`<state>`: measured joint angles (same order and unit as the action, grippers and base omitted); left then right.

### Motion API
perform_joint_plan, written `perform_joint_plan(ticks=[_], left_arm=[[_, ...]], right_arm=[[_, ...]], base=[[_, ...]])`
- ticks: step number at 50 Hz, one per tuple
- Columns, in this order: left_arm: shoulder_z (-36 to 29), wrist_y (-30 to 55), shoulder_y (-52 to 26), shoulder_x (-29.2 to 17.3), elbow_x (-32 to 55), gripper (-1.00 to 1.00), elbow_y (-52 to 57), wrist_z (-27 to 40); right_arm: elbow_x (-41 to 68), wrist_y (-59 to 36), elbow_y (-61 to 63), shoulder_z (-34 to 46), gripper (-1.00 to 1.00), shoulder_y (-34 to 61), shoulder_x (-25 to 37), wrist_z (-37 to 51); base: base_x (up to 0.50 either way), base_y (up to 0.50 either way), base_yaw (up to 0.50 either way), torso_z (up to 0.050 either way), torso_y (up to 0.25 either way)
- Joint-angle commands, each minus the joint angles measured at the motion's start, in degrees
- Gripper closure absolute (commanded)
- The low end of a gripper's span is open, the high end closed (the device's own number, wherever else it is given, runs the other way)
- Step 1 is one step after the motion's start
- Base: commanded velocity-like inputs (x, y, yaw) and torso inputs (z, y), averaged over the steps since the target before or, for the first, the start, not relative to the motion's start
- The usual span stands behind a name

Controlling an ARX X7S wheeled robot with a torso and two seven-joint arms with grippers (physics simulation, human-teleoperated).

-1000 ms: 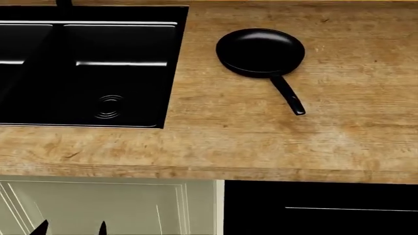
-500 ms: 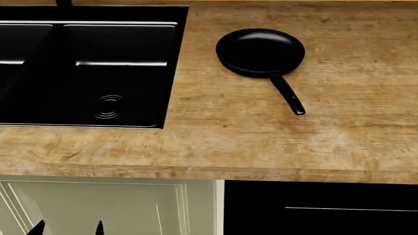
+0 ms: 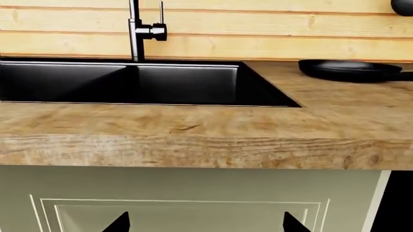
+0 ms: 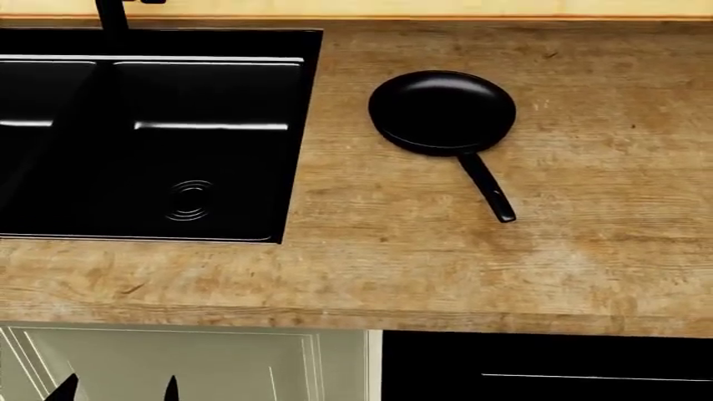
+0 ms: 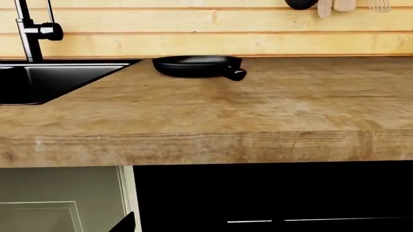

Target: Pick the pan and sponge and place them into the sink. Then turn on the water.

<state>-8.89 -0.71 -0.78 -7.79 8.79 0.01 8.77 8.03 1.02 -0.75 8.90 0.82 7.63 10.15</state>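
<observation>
The black pan (image 4: 442, 111) lies on the wooden counter right of the sink (image 4: 292, 150), its handle (image 4: 488, 190) pointing toward the counter's front edge. It also shows low and flat as the pan (image 3: 348, 70) and the pan (image 5: 193, 66). The sponge is out of view. My left gripper (image 4: 117, 391) hangs below the counter front with the two fingertips far apart, open and empty; it is the left gripper (image 3: 206, 227). Of my right gripper (image 5: 206, 227) one fingertip (image 5: 125, 224) shows far off centre; the other is lost against the black cabinet. No water runs.
A dark faucet (image 3: 135, 34) stands behind the sink's divider. Both grippers are lower than the counter's thick front edge (image 4: 356, 313). A cream cabinet door (image 4: 189, 368) and a black drawer front (image 4: 546, 368) sit below. Utensils (image 5: 335, 5) hang on the plank wall.
The head view has shifted, so the counter, sink and pan sit lower in the picture and more of the faucet base shows. The pan has kept its place on the counter.
</observation>
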Motion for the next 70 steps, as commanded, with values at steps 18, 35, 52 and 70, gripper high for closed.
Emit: perform_joint_plan(ticks=[18,35,52,70], left_arm=[[-0.9,-0.7,-0.2,-0.9,1.6,-1.00,-0.1,1.0],[-1.9,-1.0,-0.6,-1.4,1.2,-1.00,-0.6,1.8],[-0.8,21.4,-3.5,-6.1,9.9,-1.00,20.0,4.2],[10.6,52.0,-17.4,-16.1,27.1,-1.00,37.3,8.2]], right_arm=[[1.0,0.3,-0.1,1.3,-1.00,0.2,1.0,1.1],[1.8,0.3,-0.4,1.9,-1.00,0.4,1.4,1.5],[6.6,-27.6,27.1,-0.4,-1.00,4.3,7.9,5.6],[26.5,-60.5,47.0,-18.4,-1.00,15.7,17.7,5.1]], base=[[0.00,0.00,0.00,0.047,0.000],[0.00,0.00,0.00,0.000,0.000],[0.00,0.00,0.00,0.000,0.000],[0.00,0.00,0.00,0.000,0.000]])
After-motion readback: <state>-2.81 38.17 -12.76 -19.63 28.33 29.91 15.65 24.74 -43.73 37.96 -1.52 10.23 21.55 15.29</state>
